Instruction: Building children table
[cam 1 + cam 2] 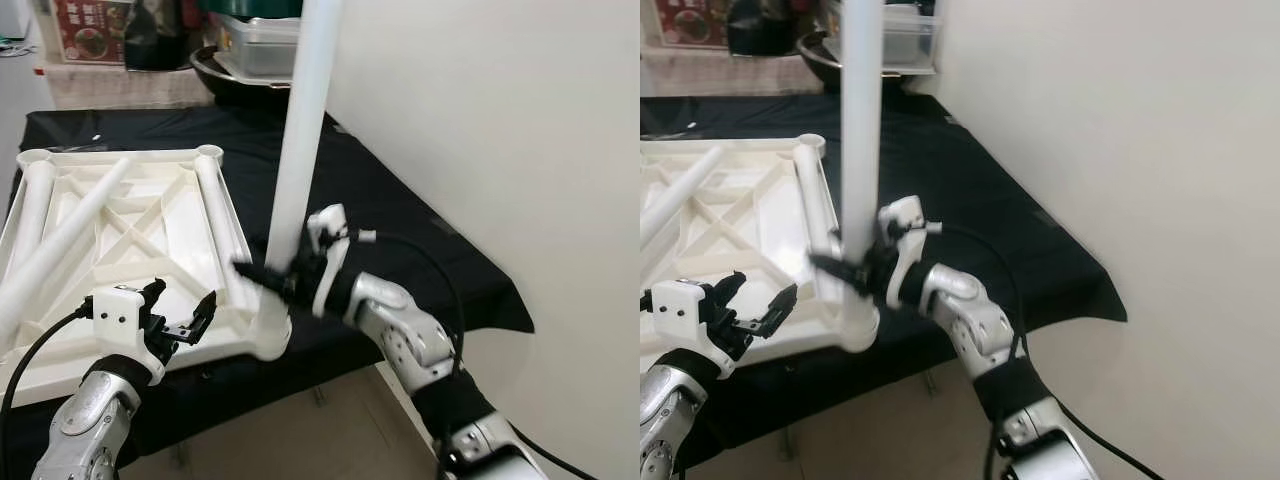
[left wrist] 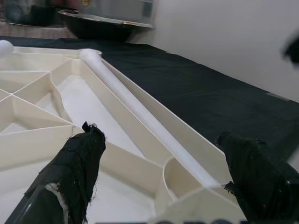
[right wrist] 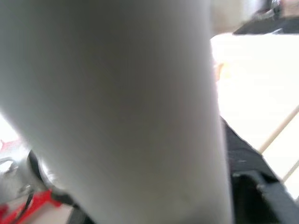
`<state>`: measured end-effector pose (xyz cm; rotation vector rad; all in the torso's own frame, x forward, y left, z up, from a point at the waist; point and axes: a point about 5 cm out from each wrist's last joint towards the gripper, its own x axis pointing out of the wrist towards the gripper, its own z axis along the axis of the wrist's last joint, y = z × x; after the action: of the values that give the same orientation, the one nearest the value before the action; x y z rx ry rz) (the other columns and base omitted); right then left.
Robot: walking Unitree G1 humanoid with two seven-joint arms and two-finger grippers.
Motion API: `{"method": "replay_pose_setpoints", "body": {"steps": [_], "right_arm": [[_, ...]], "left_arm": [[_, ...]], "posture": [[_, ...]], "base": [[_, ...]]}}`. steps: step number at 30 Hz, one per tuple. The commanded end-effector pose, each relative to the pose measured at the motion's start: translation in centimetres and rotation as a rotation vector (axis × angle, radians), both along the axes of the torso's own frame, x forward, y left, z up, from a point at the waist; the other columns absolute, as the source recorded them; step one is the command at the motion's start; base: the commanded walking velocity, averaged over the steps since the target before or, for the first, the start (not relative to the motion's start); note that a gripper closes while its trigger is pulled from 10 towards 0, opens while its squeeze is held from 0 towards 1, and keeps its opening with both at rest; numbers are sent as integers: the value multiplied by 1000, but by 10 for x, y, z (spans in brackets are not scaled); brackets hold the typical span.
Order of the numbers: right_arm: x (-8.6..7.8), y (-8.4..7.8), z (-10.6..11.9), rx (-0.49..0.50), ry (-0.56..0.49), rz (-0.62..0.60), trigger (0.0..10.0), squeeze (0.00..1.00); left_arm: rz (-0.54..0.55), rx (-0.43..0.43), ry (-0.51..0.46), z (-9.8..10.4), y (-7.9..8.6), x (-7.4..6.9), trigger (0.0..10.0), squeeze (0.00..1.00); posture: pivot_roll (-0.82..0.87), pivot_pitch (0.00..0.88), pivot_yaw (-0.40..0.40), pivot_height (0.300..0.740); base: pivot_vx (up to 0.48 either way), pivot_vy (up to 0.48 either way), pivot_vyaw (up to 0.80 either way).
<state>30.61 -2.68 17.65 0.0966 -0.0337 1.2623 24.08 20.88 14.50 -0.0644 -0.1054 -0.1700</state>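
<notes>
Left eye view shows an upturned white plastic tabletop (image 1: 130, 230), ribbed underside up, lying on a bench draped in black cloth (image 1: 400, 210). At the tabletop's near right corner a white tubular table leg (image 1: 300, 150) stands upright, its lower end seated in the round corner socket (image 1: 270, 335) at the bench's front edge. The right gripper (image 1: 272, 277) is clamped around this leg just above the socket, its black fingers on either side of the tube; in the right wrist view the leg (image 3: 117, 107) looms pale and blurred directly before the camera. The left gripper (image 1: 180, 315) hovers over the near edge of the tabletop, just left of the socket, fingers spread apart and holding nothing. Another leg (image 1: 222, 215) lies flat along the tabletop's right rim, and more loose legs (image 1: 60, 240) lie across its left part. Behind the bench, a dark pan (image 1: 235, 70) and a grey lidded container (image 1: 260, 40) sit near the white wall (image 1: 500, 120).
</notes>
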Motion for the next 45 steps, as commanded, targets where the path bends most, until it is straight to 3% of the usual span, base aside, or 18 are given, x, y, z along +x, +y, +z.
{"method": "replay_pose_setpoints", "body": {"steps": [1, 5, 9, 11, 12, 16, 17, 18, 21, 22, 30, 31, 32, 34, 35, 36, 40, 45], "right_arm": [[-5, 4, -6, -29, 7, 52, 0, 0], [13, 4, -27, -153, 7, -167, 0, 0], [59, -51, -62, -292, 299, -1056, 0, 0], [58, -64, -67, -289, 352, -1191, 0, 0], [54, -69, -68, -285, 345, -1237, 8392, 0], [47, -52, -65, -249, 331, -1107, 10000, 0], [44, -37, -51, -160, 290, -940, 10000, 255], [40, -25, -39, -85, 258, -803, 10000, 1000], [35, -9, -22, -4, 209, -595, 10000, 1000], [31, 0, -14, 13, 183, -468, 10000, 0], [-12, 11, 6, -15, -9, 127, 10000, 0], [-11, 11, -1, -55, -32, 118, 6863, 0], [-11, 11, -1, -55, -32, 118, 6863, 0], [-10, 12, -6, -83, -47, 100, 6863, 0], [5, 12, -19, -146, -30, -71, 0, 0], [33, 0, -31, -197, 67, -413, 0, 0], [57, -38, -55, -261, 268, -974, 0, 0], [55, -77, -68, -295, 342, -1300, 0, 0]], "left_arm": [[-6, -9, 13, -4, -2, -1, 10000, 0], [-3, -9, 13, -4, -2, -1, 10000, 0], [-3, -9, 14, -4, -2, -2, 10000, 0], [-3, -8, 15, -4, -1, -2, 10000, 0], [-4, -8, 16, -4, -1, -2, 10000, 0], [-7, -7, 18, -4, 0, -2, 10000, 0], [-9, -7, 19, -4, 0, -2, 10000, 0], [-9, -7, 19, -4, 0, -2, 10000, 0], [-9, -6, 19, -4, 0, -1, 10000, 0], [-9, -5, 19, -4, 0, -1, 10000, 0], [-3, -4, 18, -5, 1, -1, 10000, 0], [-2, -4, 17, -5, 1, -1, 10000, 0], [-2, -4, 17, -5, 1, -1, 10000, 0], [-1, -4, 17, -5, 1, -1, 10000, 0], [1, -4, 17, -5, 1, -1, 10000, 0], [2, -4, 16, -4, 0, -1, 10000, 0], [3, -4, 16, -4, 0, -1, 10000, 0], [-1, -6, 17, -4, 0, -1, 10000, 0]], "posture": [[194, 0, -168, 740], [198, 0, -170, 740], [196, 0, -165, 740], [195, 0, -161, 740], [192, 0, -157, 740], [184, 0, -150, 740], [183, 0, -148, 740], [183, 0, -148, 740], [187, 0, -152, 740], [190, 0, -153, 740], [191, 0, -158, 740], [197, 0, -163, 740], [197, 0, -163, 740], [197, 0, -163, 740], [200, 0, -165, 740], [200, 0, -165, 740], [202, 0, -164, 740], [195, 0, -157, 740]], "base": [[0, 0, 0], [0, 0, 0], [0, 0, 0], [0, 0, 0], [0, 0, 0], [0, 0, 0], [0, 0, 0], [0, 0, 0], [0, 0, 0], [0, 0, 0], [0, 0, 0], [0, 0, 0], [0, 0, 0], [0, 0, 0], [0, 0, 0], [0, 0, 0], [0, 0, 0], [0, 0, 0]]}}
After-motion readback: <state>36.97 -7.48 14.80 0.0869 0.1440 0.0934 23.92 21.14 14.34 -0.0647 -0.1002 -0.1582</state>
